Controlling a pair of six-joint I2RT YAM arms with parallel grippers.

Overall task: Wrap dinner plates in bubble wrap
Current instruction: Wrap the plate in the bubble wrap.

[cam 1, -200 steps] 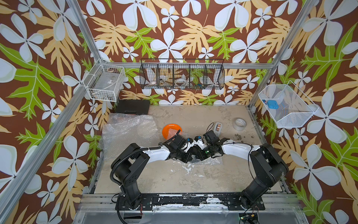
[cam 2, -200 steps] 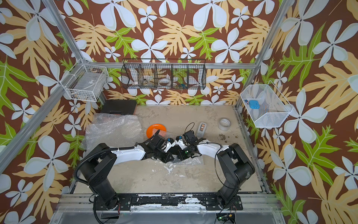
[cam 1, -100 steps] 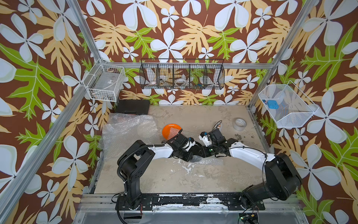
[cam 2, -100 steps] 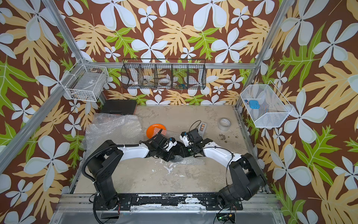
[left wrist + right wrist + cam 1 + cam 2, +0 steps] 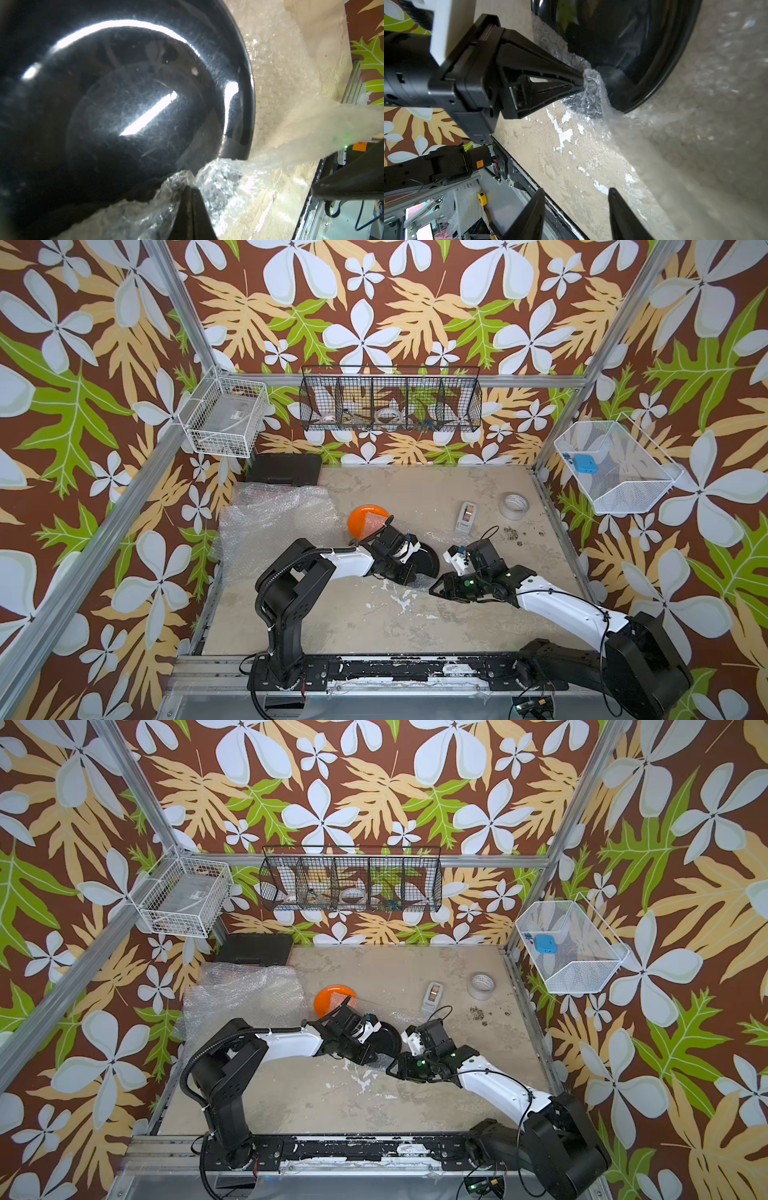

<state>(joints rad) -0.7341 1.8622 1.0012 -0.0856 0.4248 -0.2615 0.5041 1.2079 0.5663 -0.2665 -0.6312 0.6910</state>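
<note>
Near table centre, left claw pinched bubble wrap edge at black plate rim; right claw stood spread, empty, just beside it. Step required low, taut fold across plate.

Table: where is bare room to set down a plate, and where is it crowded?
Free: between front rail and black plate; also between black case and tape roll. Crowded: the middle around the orange plate, and the bubble wrap side.
</note>
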